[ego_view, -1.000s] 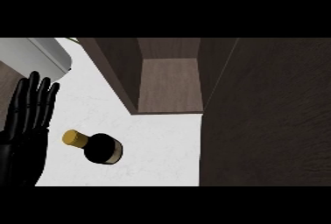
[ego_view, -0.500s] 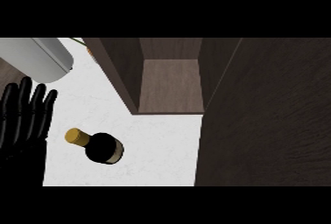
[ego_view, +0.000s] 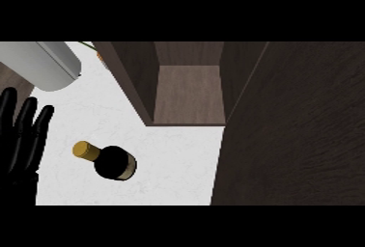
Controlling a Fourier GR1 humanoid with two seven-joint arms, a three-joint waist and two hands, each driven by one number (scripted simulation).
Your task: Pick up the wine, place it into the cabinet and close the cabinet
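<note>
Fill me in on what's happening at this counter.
Nothing is being held at this moment. A wine bottle with a gold cap stands on the white counter, untouched. The robot's left hand is at the view's left edge, open with fingers straight, beside the bottle but apart from it. The cabinet behind is open, and its shelf shows nothing on it. The right hand is not in view.

Wine (ego_view: 113,162) beside open left hand (ego_view: 21,140)
</note>
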